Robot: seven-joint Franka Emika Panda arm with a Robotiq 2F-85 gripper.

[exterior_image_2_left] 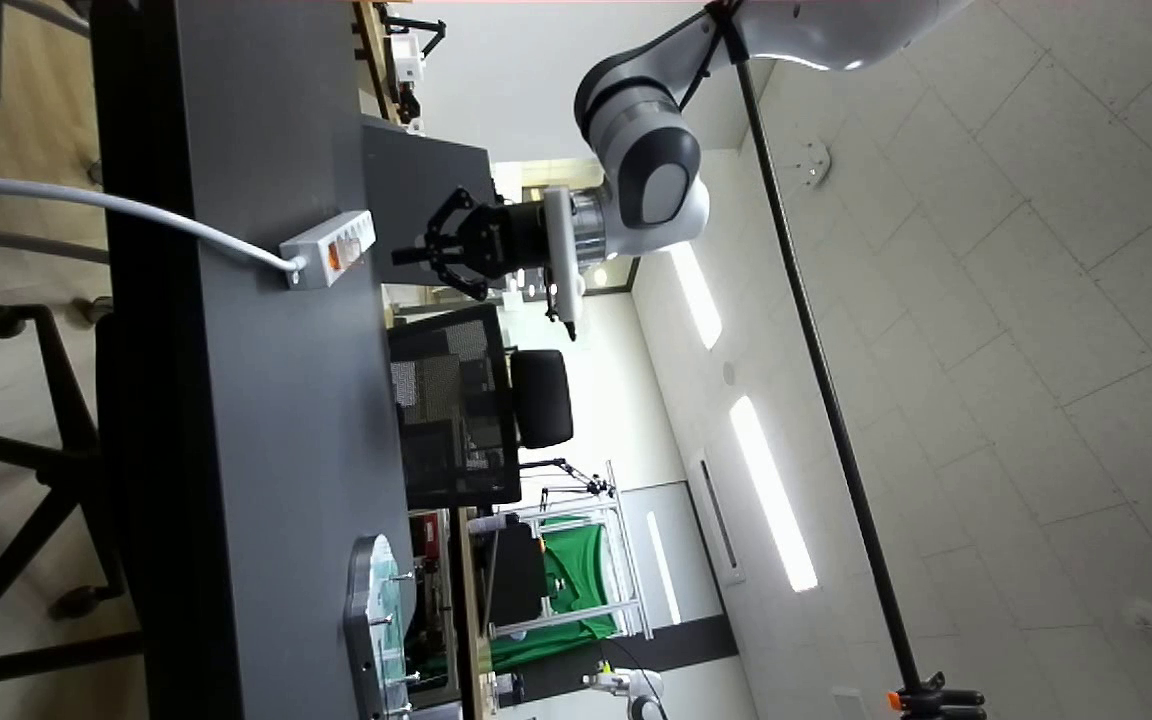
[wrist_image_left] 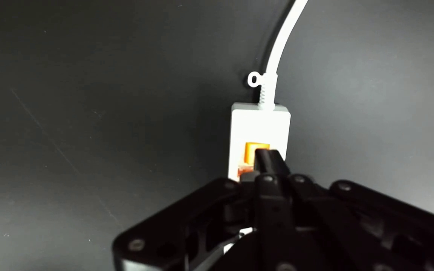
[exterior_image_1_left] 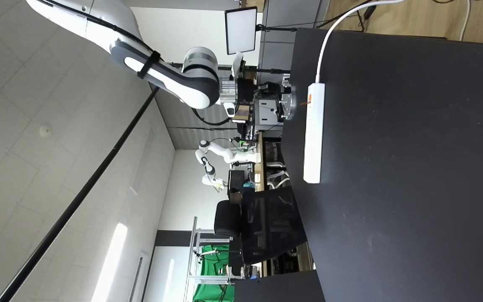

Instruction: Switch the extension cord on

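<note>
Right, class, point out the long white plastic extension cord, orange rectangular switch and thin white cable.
White plastic extension cord [exterior_image_1_left: 314, 134], in an exterior view: middle of casing.
Orange rectangular switch [wrist_image_left: 250, 152], wrist view: its uncovered part.
Thin white cable [wrist_image_left: 282, 39], wrist view: its curved length.

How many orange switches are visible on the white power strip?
1: the orange switch is on the power strip, near the cable, partly hidden by the gripper in the wrist view. Neither exterior view shows a second, though details there are unclear.

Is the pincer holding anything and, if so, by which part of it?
Nothing is held: the pincer is shut, empty, above the white power strip.
</note>
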